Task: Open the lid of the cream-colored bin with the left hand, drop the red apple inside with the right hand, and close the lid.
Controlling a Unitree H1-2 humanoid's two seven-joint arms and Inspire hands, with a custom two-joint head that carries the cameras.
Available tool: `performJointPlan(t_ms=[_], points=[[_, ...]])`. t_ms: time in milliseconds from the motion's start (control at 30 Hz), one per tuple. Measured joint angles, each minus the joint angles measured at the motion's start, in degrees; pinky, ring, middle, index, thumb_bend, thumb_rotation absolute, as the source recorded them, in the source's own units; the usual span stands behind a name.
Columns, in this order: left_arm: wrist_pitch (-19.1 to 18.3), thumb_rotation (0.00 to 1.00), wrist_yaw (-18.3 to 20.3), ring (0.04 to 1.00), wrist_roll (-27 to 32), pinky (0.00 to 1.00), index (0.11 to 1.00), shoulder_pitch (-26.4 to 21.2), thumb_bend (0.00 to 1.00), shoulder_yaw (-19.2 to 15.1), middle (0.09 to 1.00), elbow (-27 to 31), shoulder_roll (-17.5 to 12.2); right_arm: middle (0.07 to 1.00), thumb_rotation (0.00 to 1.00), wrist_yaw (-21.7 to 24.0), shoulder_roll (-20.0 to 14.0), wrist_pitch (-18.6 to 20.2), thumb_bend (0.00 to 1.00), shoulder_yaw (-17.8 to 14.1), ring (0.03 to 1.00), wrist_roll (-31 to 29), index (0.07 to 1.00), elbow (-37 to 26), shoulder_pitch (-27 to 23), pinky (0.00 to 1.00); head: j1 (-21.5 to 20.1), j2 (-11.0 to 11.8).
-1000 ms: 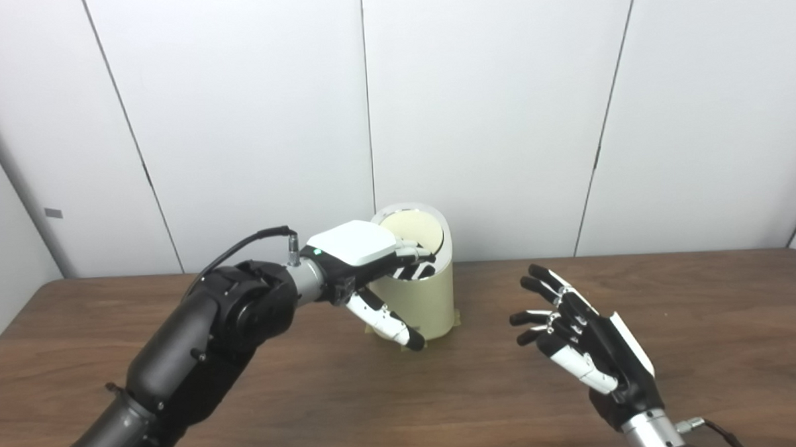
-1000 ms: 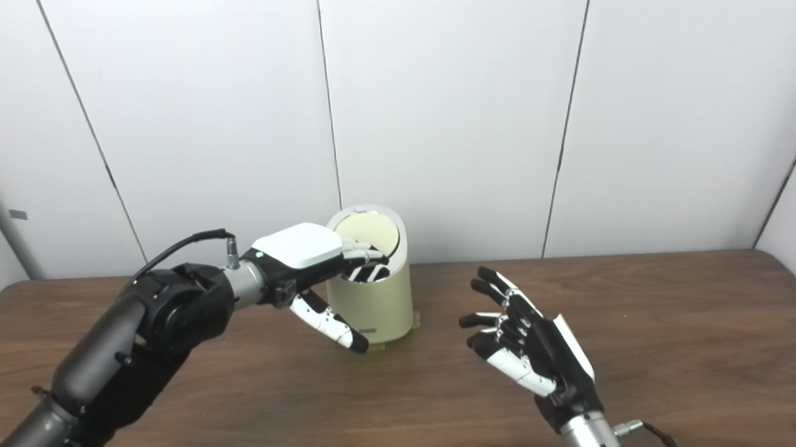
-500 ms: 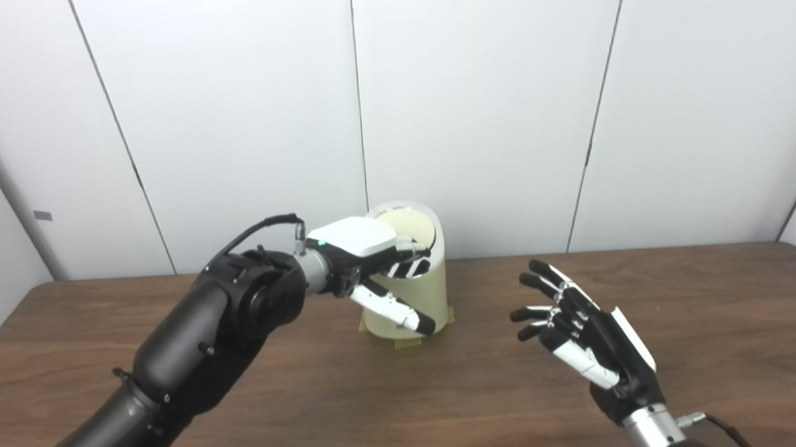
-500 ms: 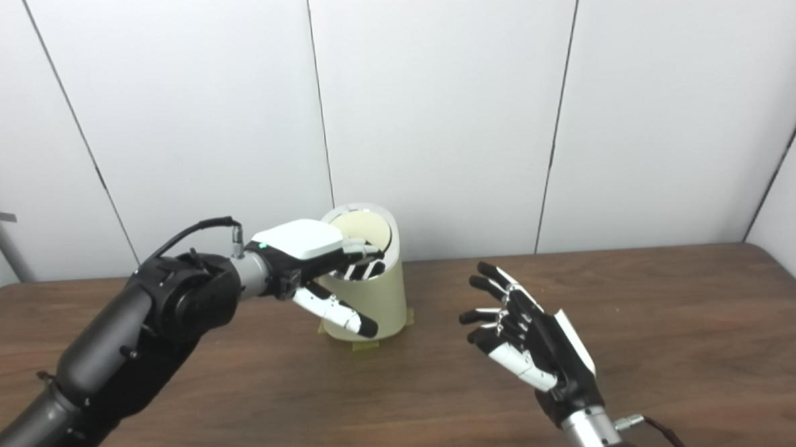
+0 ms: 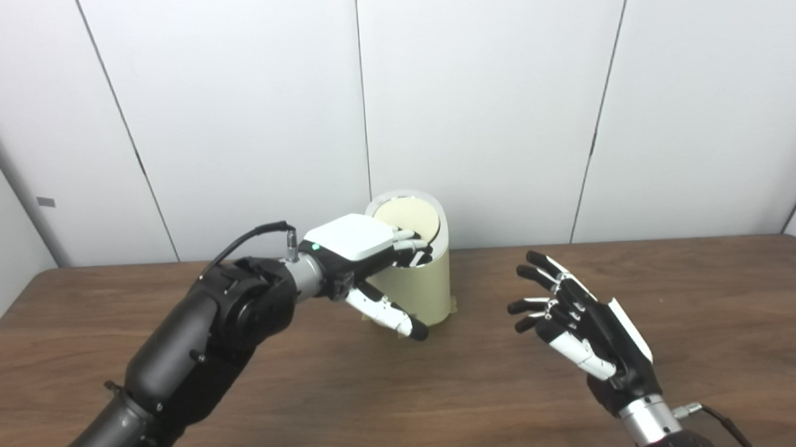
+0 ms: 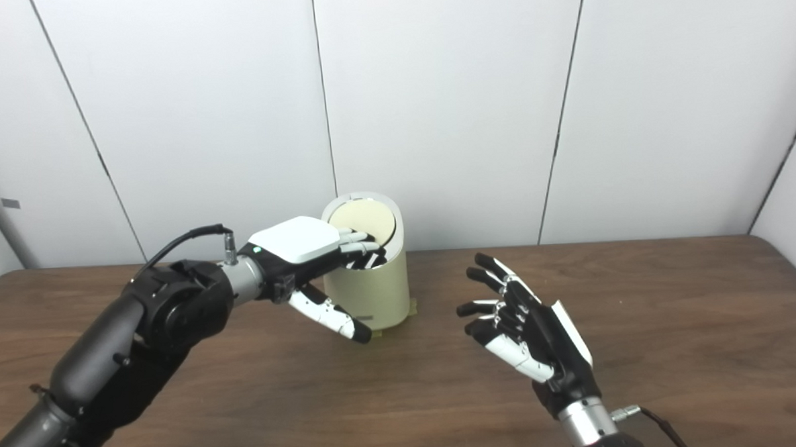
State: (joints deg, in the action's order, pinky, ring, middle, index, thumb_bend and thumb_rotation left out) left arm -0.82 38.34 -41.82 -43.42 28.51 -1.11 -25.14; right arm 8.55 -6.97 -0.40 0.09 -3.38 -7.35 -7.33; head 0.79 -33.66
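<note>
At the back of the table [image 5: 177, 394] stands the cream-colored bin [image 5: 422, 286], its lid [image 5: 408, 216] tipped up. No red apple can be seen. I think closing is the step now. The left hand [image 5: 362, 245] has its fingers hooked over the bin's rim and should let the lid down softly. The right hand [image 5: 581, 333] waits nearby, fingers spread, holding nothing.

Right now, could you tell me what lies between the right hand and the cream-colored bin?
Only bare table: both eye views show nothing between the open right hand and the bin.
</note>
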Motion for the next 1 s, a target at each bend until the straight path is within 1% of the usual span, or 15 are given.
performJointPlan(t_ms=[100,267,433,633,867,1000], points=[[1.5,0.84,-0.7,1.000,0.0,0.95,0.989,0.0,0.99,0.0,1.000,-0.5,0.2,0.864,0.61,0.1,0.0,0.1,0.82,0.1,0.655,-0.1,0.891,-0.1,0.0,0.55,0.0,0.0],[2.2,0.84,-1.3,1.000,-1.2,0.96,0.982,0.0,0.98,0.6,0.994,-0.6,0.3,0.864,0.59,0.1,0.0,0.3,0.79,0.2,0.648,-0.2,0.892,-0.1,0.0,0.54,0.0,-0.3],[3.7,0.83,-1.7,0.988,-1.9,0.95,0.965,-0.1,0.96,1.1,0.977,-0.8,0.6,0.861,0.60,0.1,0.0,0.3,0.80,0.3,0.643,-0.2,0.894,-0.2,0.0,0.54,-0.1,-0.4],[4.0,0.83,-1.8,0.979,-2.2,0.94,0.960,-0.4,0.96,1.3,0.970,-1.2,0.8,0.859,0.60,0.1,0.0,0.6,0.79,0.4,0.642,-0.5,0.895,-0.7,0.0,0.55,-0.2,-0.4],[5.3,0.82,-3.4,0.979,-2.8,0.94,0.956,-0.3,0.95,1.3,0.967,-1.8,1.1,0.865,0.59,0.2,0.0,0.7,0.75,0.5,0.645,-0.8,0.900,-0.9,0.0,0.55,-0.2,-0.6],[5.7,0.83,-3.7,0.978,-2.9,0.94,0.959,-0.2,0.95,1.3,0.968,-2.0,1.2,0.862,0.60,0.2,0.0,0.7,0.75,0.5,0.642,-0.9,0.896,-0.9,0.0,0.55,-0.2,-0.8]])
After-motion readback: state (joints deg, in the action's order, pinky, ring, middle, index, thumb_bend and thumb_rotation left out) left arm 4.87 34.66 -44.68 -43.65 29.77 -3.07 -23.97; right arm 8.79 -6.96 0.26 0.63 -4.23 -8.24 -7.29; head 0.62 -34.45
